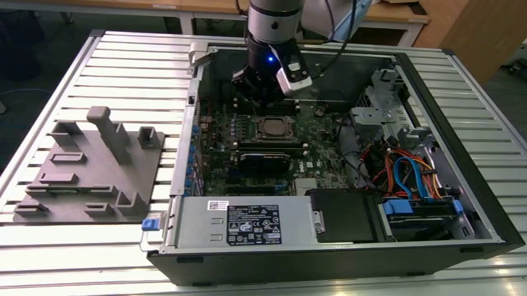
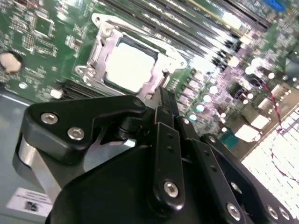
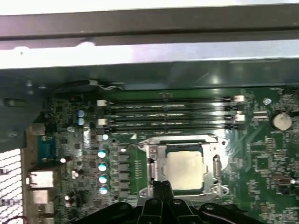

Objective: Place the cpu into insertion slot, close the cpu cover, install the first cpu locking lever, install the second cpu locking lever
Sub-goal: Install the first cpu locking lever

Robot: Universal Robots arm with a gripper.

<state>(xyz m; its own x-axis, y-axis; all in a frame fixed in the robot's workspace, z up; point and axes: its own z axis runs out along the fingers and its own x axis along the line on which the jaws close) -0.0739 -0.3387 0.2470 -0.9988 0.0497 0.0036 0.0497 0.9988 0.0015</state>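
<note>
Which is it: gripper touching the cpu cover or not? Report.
Cannot tell. In both wrist views the gripper overlaps the cpu cover edge; no contact or gap shows.

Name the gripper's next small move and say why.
Probably a slight descent at the cover's edge: the silvery-grey square cpu already sits under the thin silvery metal frame cover, and the shut black gripper is right at that edge.

Exterior view high, overlooking open case (image 1: 329,266); both wrist views close above cpu (image 3: 184,169).

The cpu (image 3: 184,170) sits in the insertion slot (image 3: 151,163) near the end effector (image 3: 162,186).
</note>
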